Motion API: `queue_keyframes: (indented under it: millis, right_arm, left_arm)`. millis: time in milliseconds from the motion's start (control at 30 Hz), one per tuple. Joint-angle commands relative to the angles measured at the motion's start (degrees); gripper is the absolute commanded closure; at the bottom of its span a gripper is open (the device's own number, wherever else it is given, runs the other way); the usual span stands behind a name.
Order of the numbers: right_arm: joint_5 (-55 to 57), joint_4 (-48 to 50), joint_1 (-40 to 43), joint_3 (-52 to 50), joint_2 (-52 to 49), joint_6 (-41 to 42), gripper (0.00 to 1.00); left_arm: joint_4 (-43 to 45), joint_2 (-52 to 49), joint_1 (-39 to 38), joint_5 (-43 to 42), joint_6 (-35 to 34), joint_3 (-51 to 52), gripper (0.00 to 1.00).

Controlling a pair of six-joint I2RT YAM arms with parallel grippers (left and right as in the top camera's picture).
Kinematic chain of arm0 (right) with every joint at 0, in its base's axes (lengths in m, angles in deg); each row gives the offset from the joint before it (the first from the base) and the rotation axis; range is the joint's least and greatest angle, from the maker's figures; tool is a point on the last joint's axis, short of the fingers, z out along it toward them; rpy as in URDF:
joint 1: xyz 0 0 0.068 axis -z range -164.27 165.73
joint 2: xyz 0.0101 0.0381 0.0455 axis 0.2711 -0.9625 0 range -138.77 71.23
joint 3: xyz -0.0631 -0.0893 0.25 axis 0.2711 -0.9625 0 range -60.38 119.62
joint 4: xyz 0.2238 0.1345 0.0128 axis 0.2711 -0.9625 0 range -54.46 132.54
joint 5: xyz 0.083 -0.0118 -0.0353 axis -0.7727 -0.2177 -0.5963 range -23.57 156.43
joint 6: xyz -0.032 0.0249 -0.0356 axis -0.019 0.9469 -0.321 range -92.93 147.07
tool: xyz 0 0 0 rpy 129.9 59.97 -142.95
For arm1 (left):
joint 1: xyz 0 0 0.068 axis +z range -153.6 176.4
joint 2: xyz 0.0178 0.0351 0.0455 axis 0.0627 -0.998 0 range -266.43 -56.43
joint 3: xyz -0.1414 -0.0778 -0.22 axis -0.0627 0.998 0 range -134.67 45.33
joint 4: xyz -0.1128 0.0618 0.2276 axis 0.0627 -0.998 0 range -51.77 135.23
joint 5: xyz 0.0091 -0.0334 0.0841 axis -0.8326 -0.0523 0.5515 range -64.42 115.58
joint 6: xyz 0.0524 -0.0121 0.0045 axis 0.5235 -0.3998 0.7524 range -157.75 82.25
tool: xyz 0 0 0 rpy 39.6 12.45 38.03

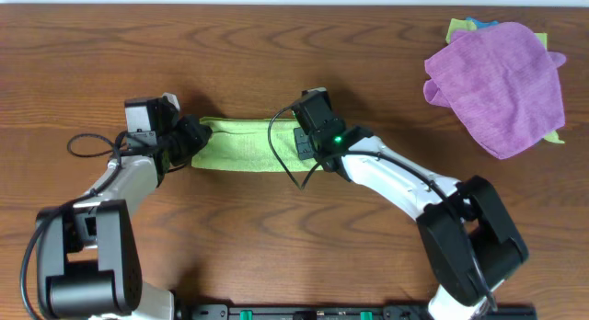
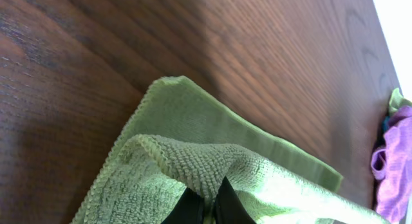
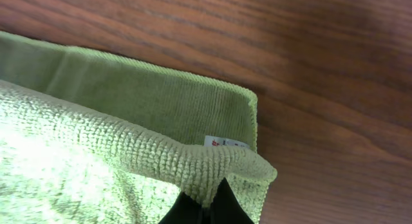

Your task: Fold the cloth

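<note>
A light green cloth (image 1: 241,145) lies as a long folded strip on the wooden table between my two grippers. My left gripper (image 1: 188,139) is shut on the cloth's left end; in the left wrist view its black fingertips (image 2: 207,203) pinch a raised fold of the green cloth (image 2: 193,147) above a lower layer. My right gripper (image 1: 296,136) is shut on the cloth's right end; in the right wrist view its fingertips (image 3: 209,208) pinch the upper edge of the cloth (image 3: 116,108), with a small white label (image 3: 226,143) showing on the lower layer.
A purple cloth (image 1: 502,85) lies crumpled at the far right on top of yellow-green and blue cloths (image 1: 463,28). It also shows at the right edge of the left wrist view (image 2: 394,166). Black cables run by both arms.
</note>
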Motion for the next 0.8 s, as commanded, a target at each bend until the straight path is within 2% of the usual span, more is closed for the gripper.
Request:
queue_keyframes:
  millis: [0, 300, 333, 367, 400, 467, 533, 567, 600, 700, 767]
  right_arm:
    - [1.6, 0.3, 0.8, -0.4, -2.4, -0.9, 0.99]
    - [2.7, 0.8, 0.8, -0.4, -4.2, -0.8, 0.99]
    - [2.8, 0.8, 0.8, -0.4, -4.2, -0.8, 0.98]
    - [3.0, 0.8, 0.8, -0.4, -4.2, -0.8, 0.91]
    - [3.2, 0.9, 0.8, -0.4, -4.2, -0.9, 0.84]
    - [4.1, 0.9, 0.8, -0.4, -4.2, -0.8, 0.72]
    - [4.4, 0.8, 0.8, -0.4, -4.2, -0.9, 0.65]
    - [4.4, 0.7, 0.8, -0.3, -4.2, -0.8, 0.64]
    - [4.4, 0.7, 0.8, -0.3, -4.1, -0.8, 0.63]
    - [4.4, 0.4, 0.8, -0.3, -3.7, -0.8, 0.59]
    - [4.4, -0.1, 0.8, -0.2, -2.8, -0.8, 0.57]
  left_arm:
    - [0.9, -2.3, 0.0, 1.6, 0.0, -1.1, 0.94]
    - [4.2, -4.3, 0.0, 1.7, 0.3, -1.1, 0.94]
    - [4.3, -4.3, 0.0, 1.7, 0.7, -1.1, 0.94]
    - [4.5, -4.3, 0.0, 1.7, 1.0, -1.1, 0.93]
    - [4.7, -4.3, 0.0, 1.7, 1.2, -1.1, 0.89]
    - [5.0, -4.3, 0.0, 1.7, 1.5, -1.1, 0.71]
    - [5.2, -4.3, 0.0, 1.6, 1.5, -1.1, 0.62]
    - [5.3, -4.3, 0.0, 1.6, 1.5, -1.1, 0.58]
    - [5.4, -4.3, 0.1, 1.5, 1.5, -1.1, 0.49]
    - [5.6, -4.3, 0.1, 1.2, 1.6, -1.2, 0.39]
    - [5.6, -4.2, 0.1, 0.2, 2.0, -1.8, 0.25]
